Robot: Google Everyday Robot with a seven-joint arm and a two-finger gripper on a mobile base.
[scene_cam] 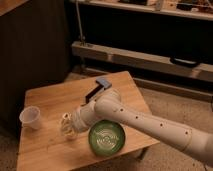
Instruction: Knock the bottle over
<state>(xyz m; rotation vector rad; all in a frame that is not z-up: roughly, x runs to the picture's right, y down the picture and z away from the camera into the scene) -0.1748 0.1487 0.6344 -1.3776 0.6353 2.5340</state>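
Observation:
The small whitish bottle (65, 120) stands upright on the wooden table (50, 100), left of centre and near the front. My white arm reaches in from the lower right. My gripper (69, 131) is right at the bottle's lower right side, well above the table and partly merged with the bottle in this view. I cannot tell whether it touches the bottle.
A translucent white cup (30, 117) stands left of the bottle near the table's left edge. A green bowl (106, 137) sits at the front under my arm. A black and blue tool (98, 90) lies at the back. Dark shelving stands behind the table.

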